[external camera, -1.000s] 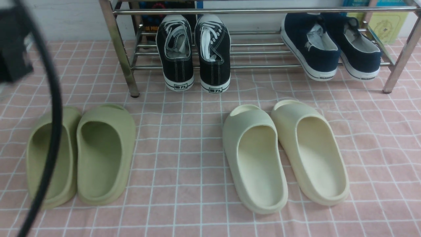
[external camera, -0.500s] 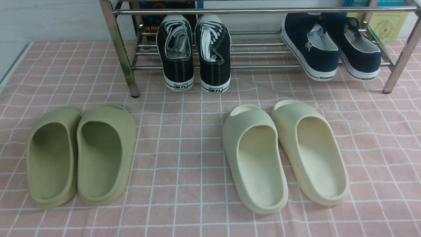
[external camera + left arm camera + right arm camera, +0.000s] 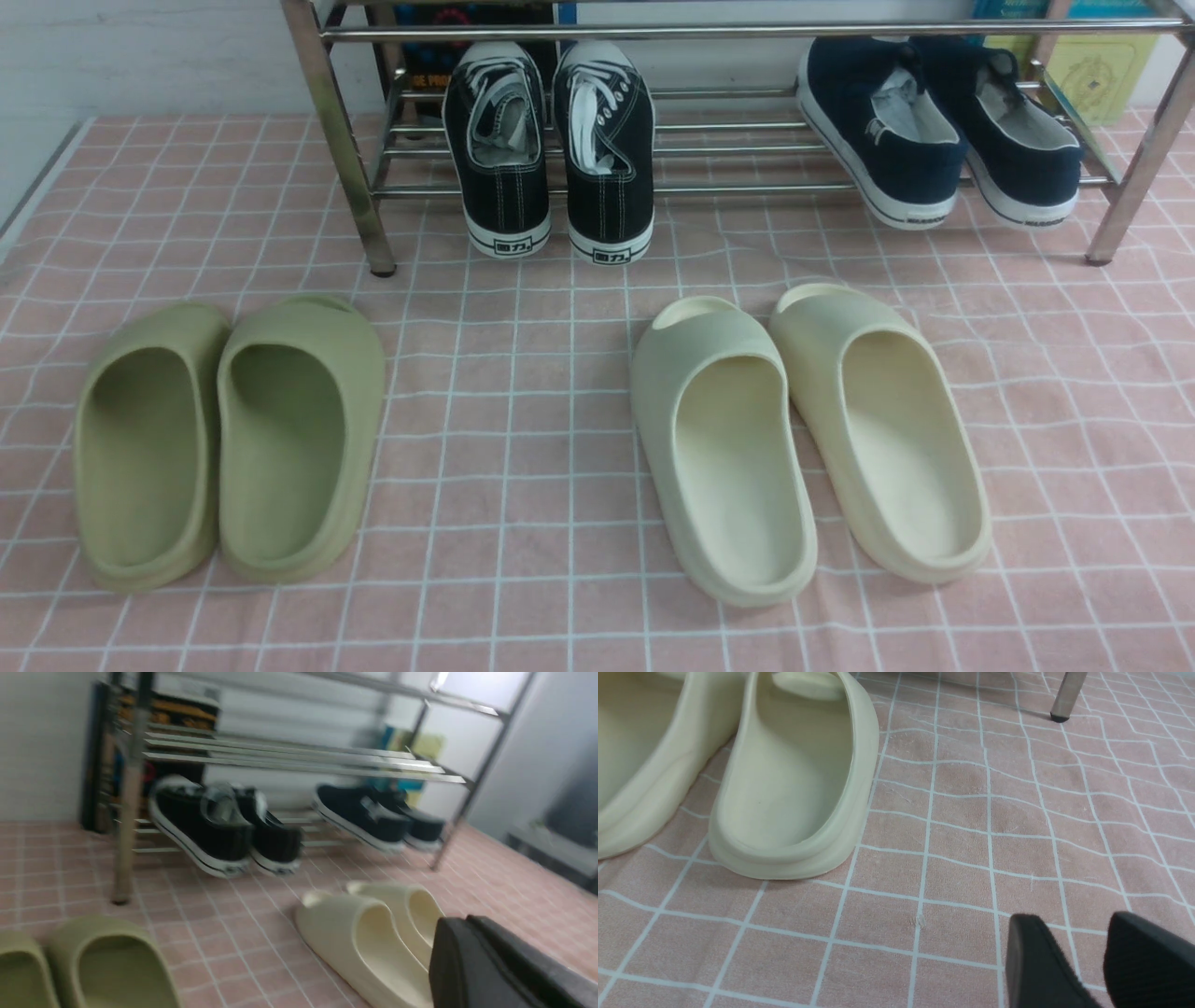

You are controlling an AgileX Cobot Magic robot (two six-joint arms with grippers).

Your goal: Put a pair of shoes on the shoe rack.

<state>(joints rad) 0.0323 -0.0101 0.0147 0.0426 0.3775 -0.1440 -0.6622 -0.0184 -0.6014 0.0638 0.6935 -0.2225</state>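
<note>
The pair of shoes (image 3: 551,149), two black lace-up sneakers with white laces, rests side by side on the lower bars of the shoe rack (image 3: 338,140), heels hanging over its front bar. The left wrist view shows them blurred (image 3: 219,830) under the rack's upper bars (image 3: 299,760). My left gripper (image 3: 467,919) is shut with nothing in it, back from the rack, above the pink cloth. My right gripper (image 3: 1073,926) hangs open and empty over the cloth, beside a cream slide (image 3: 794,779). Neither arm shows in the front view.
Navy slip-on shoes (image 3: 934,131) sit on the rack's right half. On the pink checked cloth (image 3: 523,448) in front lie olive slides (image 3: 233,439) at left and cream slides (image 3: 803,439) at right. A rack leg (image 3: 1066,695) stands beyond my right gripper.
The left arm and its black cable, which covered the left edge of the front view a second ago, have drawn out of that view. The shoes have not moved.
</note>
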